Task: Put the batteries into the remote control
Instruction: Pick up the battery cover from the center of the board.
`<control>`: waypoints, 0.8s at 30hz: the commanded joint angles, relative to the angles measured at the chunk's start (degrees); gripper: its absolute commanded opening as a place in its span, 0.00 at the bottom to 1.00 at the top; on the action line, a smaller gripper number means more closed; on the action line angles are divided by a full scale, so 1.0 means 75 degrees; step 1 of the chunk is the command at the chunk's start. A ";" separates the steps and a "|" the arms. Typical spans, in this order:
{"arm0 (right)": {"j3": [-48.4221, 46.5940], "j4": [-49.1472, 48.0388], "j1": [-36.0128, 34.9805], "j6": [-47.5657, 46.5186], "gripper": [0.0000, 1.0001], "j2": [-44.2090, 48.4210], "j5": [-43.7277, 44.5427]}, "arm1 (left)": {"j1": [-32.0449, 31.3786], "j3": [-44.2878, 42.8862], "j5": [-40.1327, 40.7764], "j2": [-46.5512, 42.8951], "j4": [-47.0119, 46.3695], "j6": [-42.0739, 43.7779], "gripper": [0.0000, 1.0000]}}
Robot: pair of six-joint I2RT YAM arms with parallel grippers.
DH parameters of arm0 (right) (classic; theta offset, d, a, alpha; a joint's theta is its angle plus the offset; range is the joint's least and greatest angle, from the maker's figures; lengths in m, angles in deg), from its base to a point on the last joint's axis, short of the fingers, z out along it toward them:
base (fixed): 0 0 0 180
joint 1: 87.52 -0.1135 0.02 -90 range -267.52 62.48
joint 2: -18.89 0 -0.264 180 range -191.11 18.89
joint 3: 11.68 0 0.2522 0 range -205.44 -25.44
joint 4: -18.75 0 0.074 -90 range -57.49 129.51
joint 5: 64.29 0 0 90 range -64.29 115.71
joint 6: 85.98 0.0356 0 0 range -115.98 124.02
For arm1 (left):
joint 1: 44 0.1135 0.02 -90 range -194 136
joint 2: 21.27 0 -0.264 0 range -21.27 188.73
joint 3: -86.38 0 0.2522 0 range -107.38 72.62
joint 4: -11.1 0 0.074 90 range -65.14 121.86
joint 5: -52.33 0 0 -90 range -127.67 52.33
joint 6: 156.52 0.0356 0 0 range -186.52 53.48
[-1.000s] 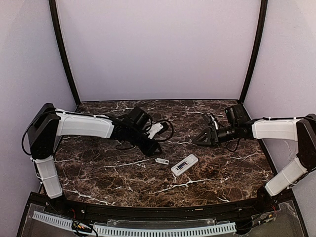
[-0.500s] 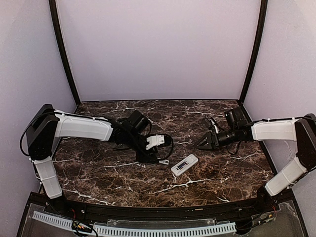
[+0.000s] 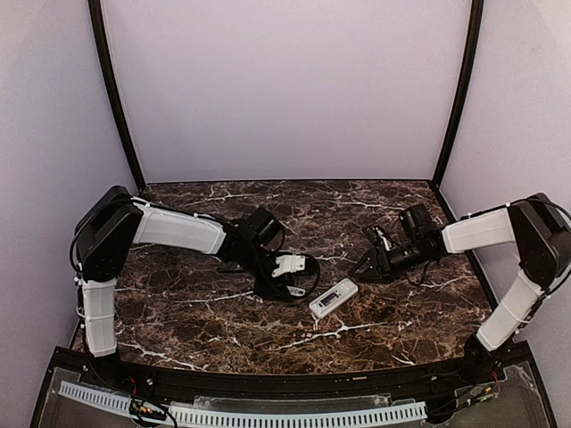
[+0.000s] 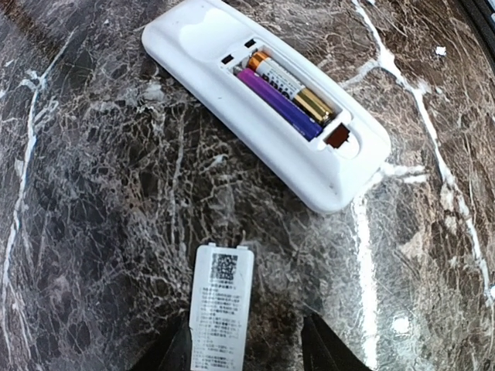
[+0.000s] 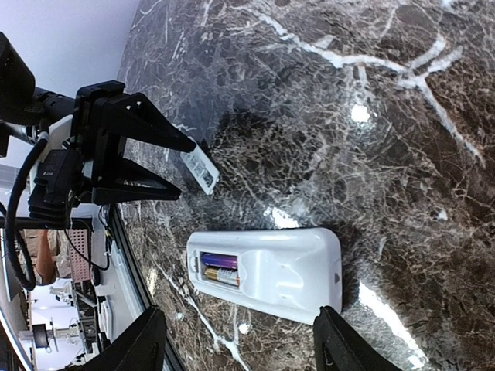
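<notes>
Remote [image 3: 334, 298] lies back-up on the table [image 3: 178, 312], two batteries [image 4: 282, 97] seated in its bay; left gripper [image 3: 287, 287] has slid in just left of the remote, fingers spread astride the loose cover [image 4: 222, 305]; right gripper [image 3: 364, 270] has crept nearer beyond the remote, released, holding nothing.
</notes>
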 commanded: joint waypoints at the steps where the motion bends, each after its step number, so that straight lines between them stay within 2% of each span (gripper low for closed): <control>1: -0.0174 -0.0365 0.0031 0.0062 0.64 -0.0532 -0.0038 | 0.0058 -0.0142 0.0003 0.0141 0.0221 0.0326 0.49; 13: -0.0156 -0.0790 0.0025 0.0184 0.60 -0.1025 -0.0381 | 0.0059 0.0058 0.0281 0.0172 0.0505 0.0051 0.44; 24: 0.0083 -0.0724 -0.0173 0.0149 0.55 -0.1039 -0.0487 | 0.0058 0.0684 0.0629 -0.0535 -0.0415 -0.0457 0.24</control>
